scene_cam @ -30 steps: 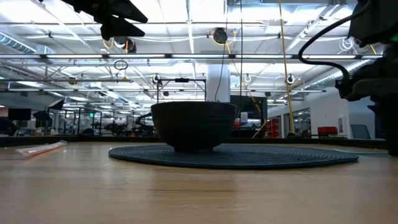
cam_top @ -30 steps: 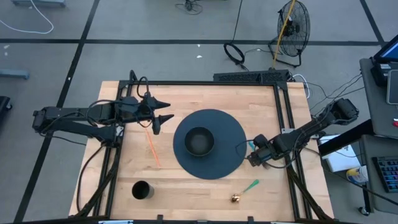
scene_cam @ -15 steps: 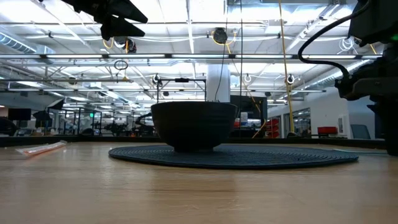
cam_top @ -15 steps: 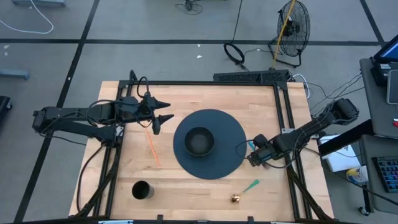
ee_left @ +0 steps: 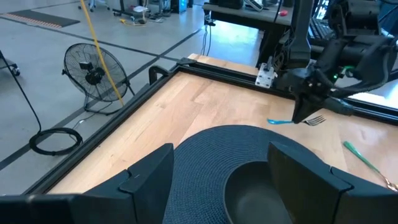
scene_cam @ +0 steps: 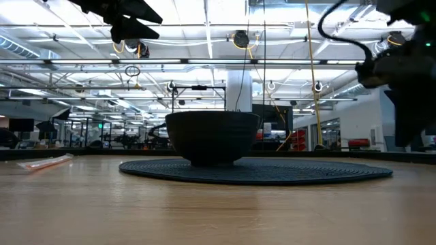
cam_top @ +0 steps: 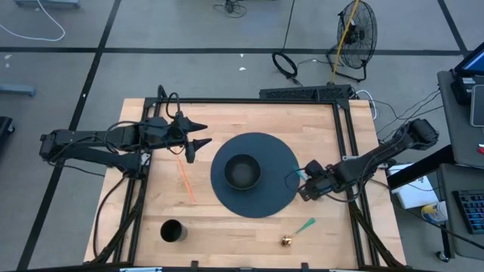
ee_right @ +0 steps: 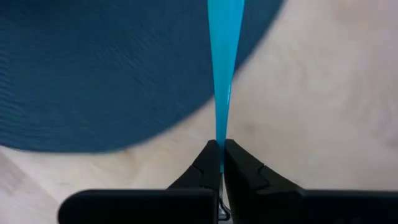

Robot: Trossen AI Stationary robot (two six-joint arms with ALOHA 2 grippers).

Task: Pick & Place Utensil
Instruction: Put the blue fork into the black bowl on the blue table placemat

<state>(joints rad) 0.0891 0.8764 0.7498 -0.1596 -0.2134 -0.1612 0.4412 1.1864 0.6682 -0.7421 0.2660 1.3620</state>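
The right gripper (cam_top: 302, 187) fingers pinch a blue-handled fork (ee_right: 222, 68), its handle extending toward twelve o'clock over the mat's (cam_top: 283, 166) edge.

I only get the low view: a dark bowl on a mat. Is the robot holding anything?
Observer: Yes. The right hand is shut on a blue-handled fork, at the mat's right edge.
Operator: And the other hand?
Observer: The left hand is open and empty, and it hovers left of the mat.
Operator: Any more utensils around?
Observer: A green one lies on the wood, off the mat.
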